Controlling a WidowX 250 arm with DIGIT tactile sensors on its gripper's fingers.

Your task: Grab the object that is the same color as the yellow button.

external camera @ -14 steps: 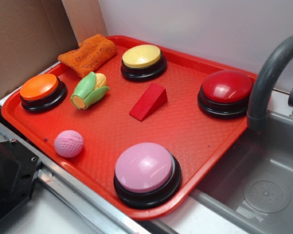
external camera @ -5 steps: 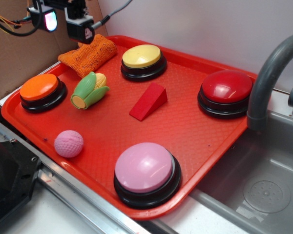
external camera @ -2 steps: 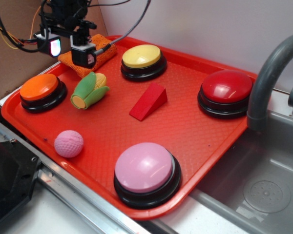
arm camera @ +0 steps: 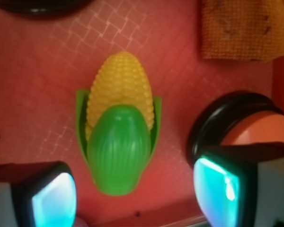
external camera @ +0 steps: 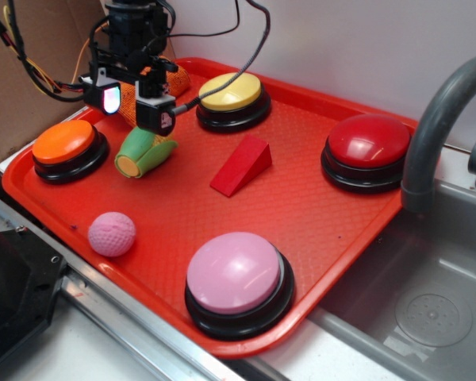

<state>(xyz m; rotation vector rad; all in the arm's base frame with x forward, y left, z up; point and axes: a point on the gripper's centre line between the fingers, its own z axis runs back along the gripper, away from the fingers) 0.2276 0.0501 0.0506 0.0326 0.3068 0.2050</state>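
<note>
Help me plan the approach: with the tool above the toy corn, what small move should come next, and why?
Probably lower straight down. In the wrist view the corn lies between the tool's two spread pads, uncovered, flat on the red tray. The exterior view shows the tool above it, not yet around it.

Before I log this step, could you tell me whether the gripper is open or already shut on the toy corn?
Open. In the wrist view the gripper's two fingers sit apart on either side of the toy corn, touching nothing; the corn lies flat on the red tray.
</note>
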